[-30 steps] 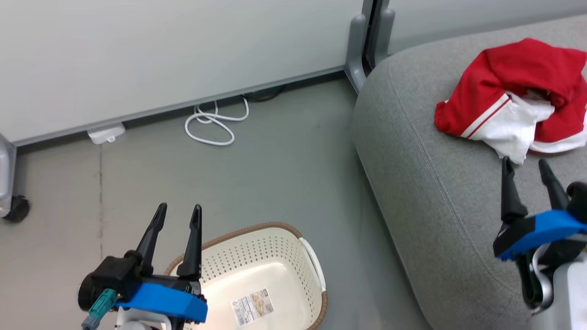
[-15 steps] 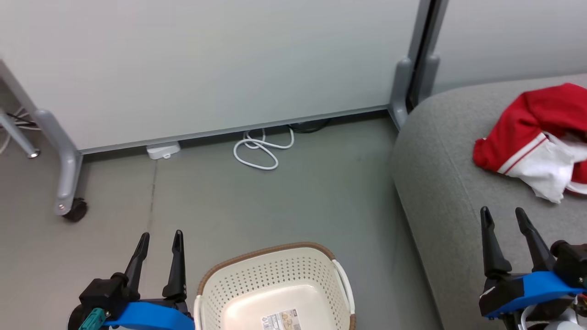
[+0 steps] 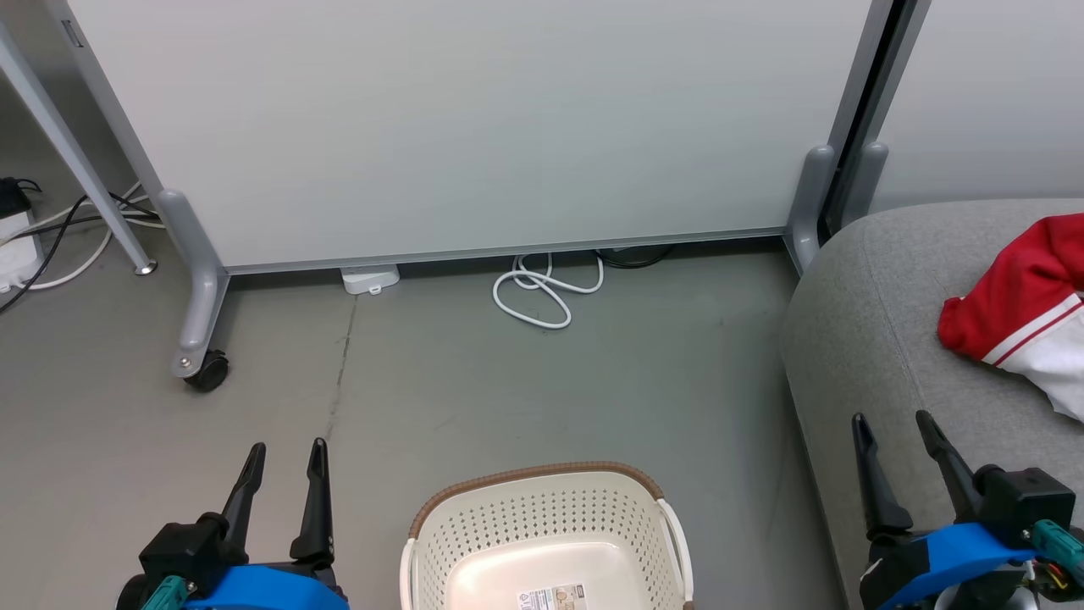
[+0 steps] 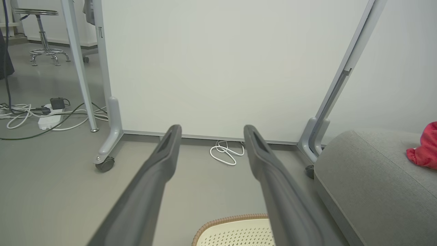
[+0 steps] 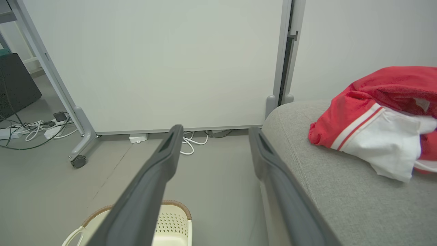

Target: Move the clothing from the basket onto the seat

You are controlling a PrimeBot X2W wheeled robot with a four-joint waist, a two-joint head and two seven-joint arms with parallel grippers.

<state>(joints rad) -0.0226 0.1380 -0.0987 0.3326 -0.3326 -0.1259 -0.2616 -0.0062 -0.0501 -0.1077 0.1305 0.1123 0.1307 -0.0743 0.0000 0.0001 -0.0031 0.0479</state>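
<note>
While L+R jaws gape wide, empty

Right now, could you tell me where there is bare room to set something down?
The sofa is bare between its rounded end and the red clothing, ahead of the right pincer. The floor is bare between the basket and the white cable. Only the clothing heap is crowded.

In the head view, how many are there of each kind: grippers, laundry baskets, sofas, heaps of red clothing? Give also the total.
Grippers: 2 (left gripper, right gripper)
Laundry basket: 1
Sofa: 1
Heap of red clothing: 1
Total: 5
</note>
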